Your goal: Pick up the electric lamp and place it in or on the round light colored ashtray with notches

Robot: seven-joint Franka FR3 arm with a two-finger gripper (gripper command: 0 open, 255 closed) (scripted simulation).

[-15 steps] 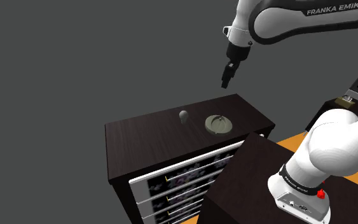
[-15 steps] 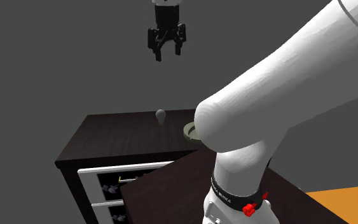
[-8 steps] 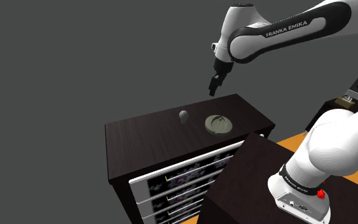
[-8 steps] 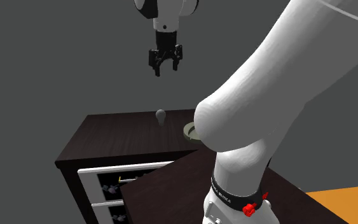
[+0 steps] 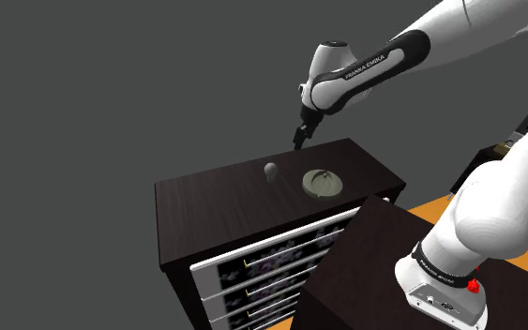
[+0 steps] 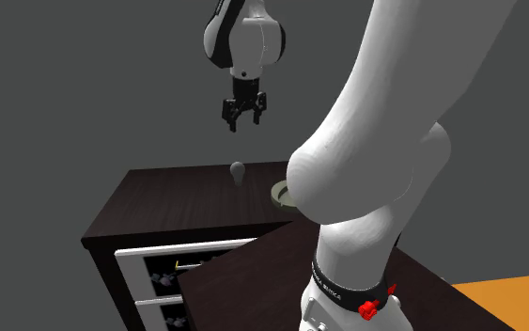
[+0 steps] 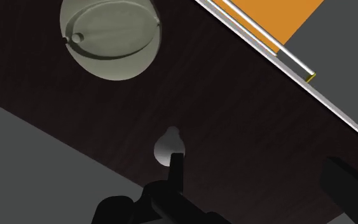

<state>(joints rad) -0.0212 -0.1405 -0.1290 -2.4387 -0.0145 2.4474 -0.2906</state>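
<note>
The tool [image 5: 298, 142] hangs in the air above the dark chest of drawers [image 5: 215, 202], and it holds nothing. Its two black fingers [image 6: 231, 120] stand spread apart, which is plain in the second exterior view, where the tool [image 6: 242, 120] is straight over the electric lamp [image 6: 238, 171] with free space between them.

The electric lamp [image 5: 271, 172] is a small grey thing in the form of a bulb. It stands on the top of the chest, near the back edge. In the wrist view the lamp [image 7: 169, 145] appears at the tip of one finger [image 7: 177, 167], which covers a part of it; it is not between the two fingers of the tool [image 7: 257, 164].

The round light ashtray [image 5: 322, 182] lies on the same top, near the lamp but apart from it, on the shoulder view's right of it. In the wrist view the ashtray [image 7: 110, 37] is pale grey-green, with a raised ring inside.

The white arm [image 5: 365, 70] reaches over from the dark stand [image 5: 365, 262]. The chest has dark patterned drawer fronts [image 5: 262, 267] with white edges, and an orange floor [image 5: 524, 281] is beside the stand.
</note>
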